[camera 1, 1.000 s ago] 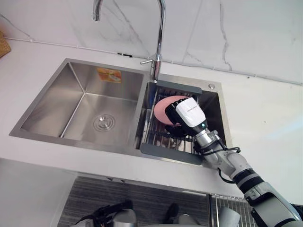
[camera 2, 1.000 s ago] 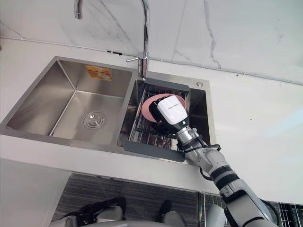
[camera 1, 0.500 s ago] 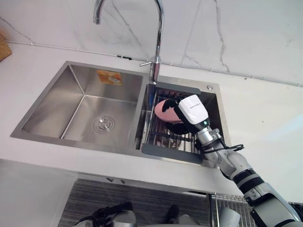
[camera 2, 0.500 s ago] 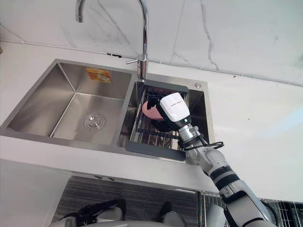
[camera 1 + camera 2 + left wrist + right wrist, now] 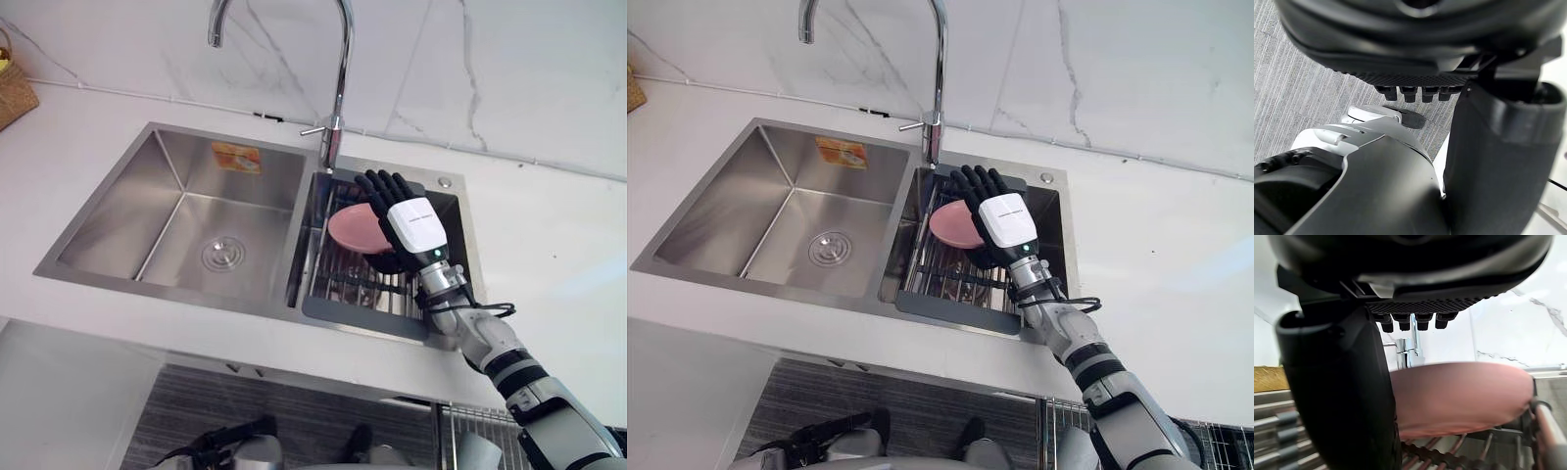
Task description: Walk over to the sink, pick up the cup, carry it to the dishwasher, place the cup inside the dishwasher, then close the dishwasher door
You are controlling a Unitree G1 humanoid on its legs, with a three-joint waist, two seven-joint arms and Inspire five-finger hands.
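Cup (image 5: 351, 227) lies on the rack (image 5: 343, 286) under the right hand (image 5: 415, 223), fingers (image 5: 380, 188) spread, clear of it in wrist view.

Brushed stainless steel in the sink (image 5: 176, 211), satin rather than mirror-bright, with a paper-looking sticker (image 5: 235, 157) on the twelve o'clock side of the larger basin. Polished chrome on the tap (image 5: 341, 78), glossy. Smooth white bench (image 5: 549, 255), matt. Glossy marble-look wall (image 5: 509, 69) with grey veins at twelve o'clock. In the smaller basin, a rack (image 5: 362, 318) of thin metal wires in a matt dark-grey plastic frame. Smooth, matt pink on the cup (image 5: 355, 227), plastic by the look. Matt black on the right hand (image 5: 411, 225), with a glossy white shell on its back and a knobbed, rubbery palm. Coarse woven basket (image 5: 15, 98) at ten o'clock. Ribbed grey floor (image 5: 245, 401) at six o'clock.
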